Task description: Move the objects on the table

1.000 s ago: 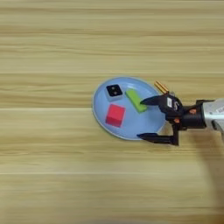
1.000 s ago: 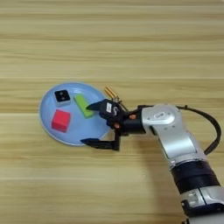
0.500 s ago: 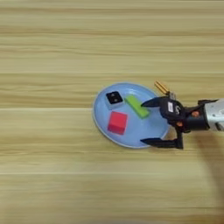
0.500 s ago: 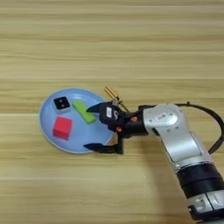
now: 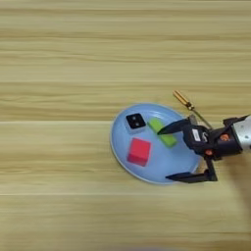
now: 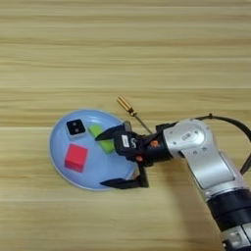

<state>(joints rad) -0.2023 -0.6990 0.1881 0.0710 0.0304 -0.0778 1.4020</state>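
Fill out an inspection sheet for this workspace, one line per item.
Surface: light wooden table with horizontal grain stripes and plank seams.
Job's things: round light-blue plate holding a red cube, a small black-and-white cube and a green flat bar; a thin orange-brown stick with dark tip lies on the table just beyond the plate's right rim.
Clutter: nothing seen.
Grippers: right gripper open at the plate's right side, one black finger over the green bar's middle, the other at the plate's near rim; holds nothing.
Cables: black cable looping behind the silver forearm.
Surroundings: nothing seen beyond the table top.
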